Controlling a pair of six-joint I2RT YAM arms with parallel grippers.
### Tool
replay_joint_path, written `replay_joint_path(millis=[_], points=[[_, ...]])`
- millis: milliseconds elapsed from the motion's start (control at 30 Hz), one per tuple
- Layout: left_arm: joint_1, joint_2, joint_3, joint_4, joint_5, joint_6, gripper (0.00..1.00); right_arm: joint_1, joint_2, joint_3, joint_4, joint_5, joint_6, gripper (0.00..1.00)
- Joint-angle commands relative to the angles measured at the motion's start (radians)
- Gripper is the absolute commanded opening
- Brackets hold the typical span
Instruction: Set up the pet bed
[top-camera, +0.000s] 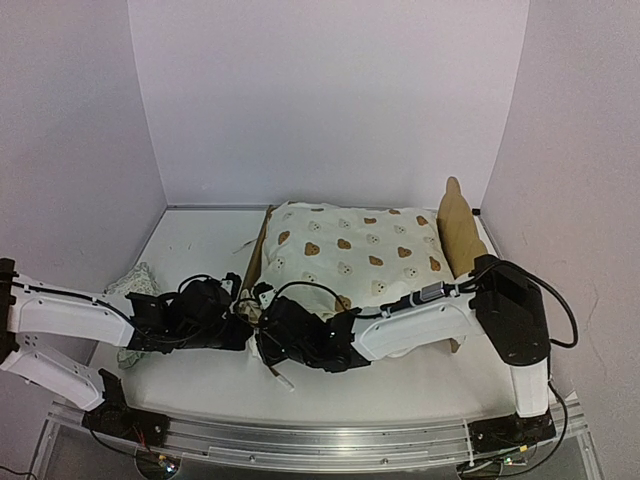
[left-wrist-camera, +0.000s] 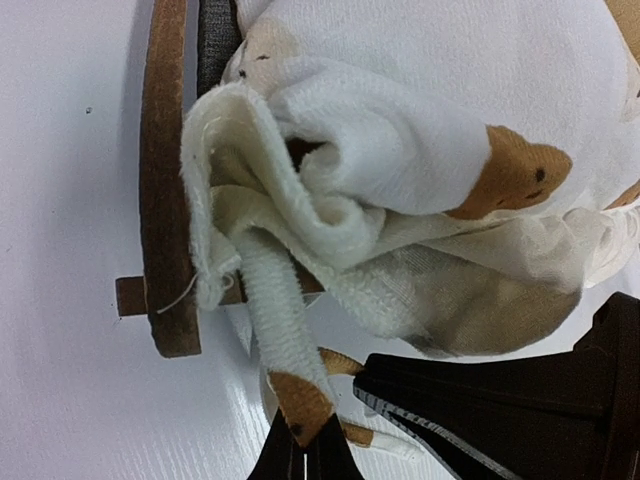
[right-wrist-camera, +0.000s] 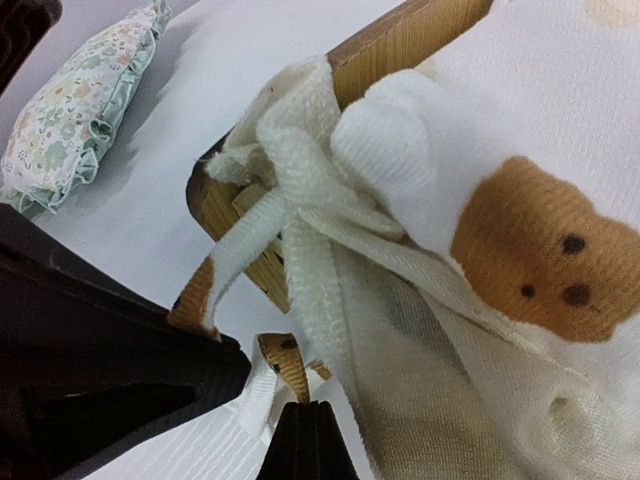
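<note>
The pet bed lies across the table, its plywood footboard (top-camera: 254, 256) at the left and its eared headboard (top-camera: 458, 222) at the right. The cream bear-print cover (top-camera: 350, 250) is spread over it. Both grippers meet at the footboard's near corner. My left gripper (left-wrist-camera: 305, 442) is shut on one tie strap (left-wrist-camera: 290, 340) of the cover, which runs past the footboard edge (left-wrist-camera: 165, 180). My right gripper (right-wrist-camera: 308, 405) is shut on the other tie strap (right-wrist-camera: 285, 362) just below the wooden corner (right-wrist-camera: 230, 215). The straps look knotted at the post.
The small floral ruffled pillow (top-camera: 135, 285) lies on the table left of the bed, behind the left arm, and also shows in the right wrist view (right-wrist-camera: 80, 100). White walls close in the back and both sides.
</note>
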Motion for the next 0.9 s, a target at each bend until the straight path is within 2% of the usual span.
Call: replay_joint_path(millis=[0,433,867], points=[[0.002,-0.041,0.012,-0.015,0.015,-0.013,0.0,-0.028,0.021,-0.057,0.187,-0.045,-0.075,0.0],[0.002,-0.05,0.035,-0.032,0.035,-0.025,0.0,-0.066,0.065,-0.184,0.568,-0.252,-0.211,0.0],[0.002,-0.053,0.06,-0.08,0.01,-0.053,0.03,-0.087,0.156,-0.231,0.902,-0.378,-0.248,0.0]])
